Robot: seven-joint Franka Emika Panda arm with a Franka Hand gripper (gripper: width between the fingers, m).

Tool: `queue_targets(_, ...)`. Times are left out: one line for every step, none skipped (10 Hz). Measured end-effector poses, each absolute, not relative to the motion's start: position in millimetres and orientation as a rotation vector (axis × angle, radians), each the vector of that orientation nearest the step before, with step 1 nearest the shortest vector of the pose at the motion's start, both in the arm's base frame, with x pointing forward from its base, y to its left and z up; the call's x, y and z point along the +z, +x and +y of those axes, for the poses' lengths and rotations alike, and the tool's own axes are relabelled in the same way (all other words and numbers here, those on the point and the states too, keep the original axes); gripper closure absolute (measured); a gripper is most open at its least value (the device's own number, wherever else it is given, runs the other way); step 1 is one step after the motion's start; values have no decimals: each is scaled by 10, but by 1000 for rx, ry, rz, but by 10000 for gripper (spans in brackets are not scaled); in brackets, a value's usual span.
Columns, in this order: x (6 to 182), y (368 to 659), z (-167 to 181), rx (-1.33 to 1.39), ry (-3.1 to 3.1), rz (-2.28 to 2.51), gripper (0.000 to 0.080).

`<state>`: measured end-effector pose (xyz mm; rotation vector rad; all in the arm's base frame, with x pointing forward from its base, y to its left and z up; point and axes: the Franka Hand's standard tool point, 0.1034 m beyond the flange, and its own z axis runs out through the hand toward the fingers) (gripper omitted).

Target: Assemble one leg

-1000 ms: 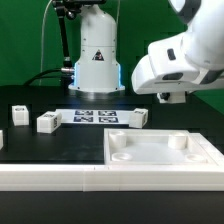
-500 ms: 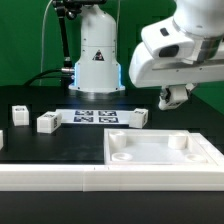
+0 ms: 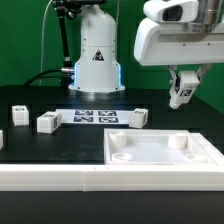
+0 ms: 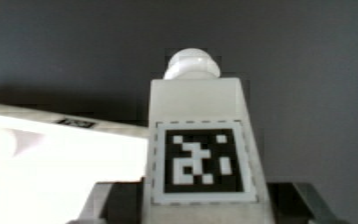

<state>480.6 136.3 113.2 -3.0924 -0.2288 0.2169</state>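
My gripper (image 3: 183, 90) is shut on a leg (image 3: 182, 95), a white post with a black-and-white tag, held in the air above the large flat white panel (image 3: 165, 155) at the exterior view's right. In the wrist view the leg (image 4: 202, 130) stands out between the fingers (image 4: 114, 205), tag facing the camera, a rounded peg at its far end. Other legs lie on the black table: two (image 3: 47, 122) (image 3: 18, 113) at the exterior view's left, and one (image 3: 135, 117) near the middle.
The marker board (image 3: 95, 117) lies on the table behind the panel. The robot base (image 3: 96, 55) stands at the back. A white rail (image 3: 50, 178) runs along the table's front. The panel has round corner sockets (image 3: 122, 155).
The arm has risen and moved toward the exterior view's right; the gripper, with the leg in it, has come into clear view, higher above the panel.
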Motion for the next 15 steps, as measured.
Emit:
queue_targets(1127,4818,1364,146,-3091,-228,509)
queue_targets(1131,4879,1372,32,-3084,-224,509)
queue_targets(1156,4934,1369,-5,-3081,-219,509)
queue_targets(1226,5058,1363,-2,-3081,-206,509)
queue_targets(1256,5191,1363,-35,-3075,-191,509)
queue_targets(1258,5351,1381,-59,-3067,-212,509)
queue_targets(1275,5553,1406,-94,-3053,-275,509)
queue_targets(1262,5544,1415,-111,-3052,-272,509)
queue_targets(1247,5531,1413,-139,-3049,-272,509)
queue_targets(1244,5541,1414,-152,-3048,-272,509)
queue_targets(1236,5569,1421,-238,-3037,-268,509)
queue_targets(1134,5450,1400,-369,-3018,-265,509)
queue_targets(1074,5474,1312,-389,-3015,-301,509)
queue_targets(1072,5607,1278,-392,-3014,-307,509)
queue_targets(1078,5780,1262,-411,-3009,-325,509)
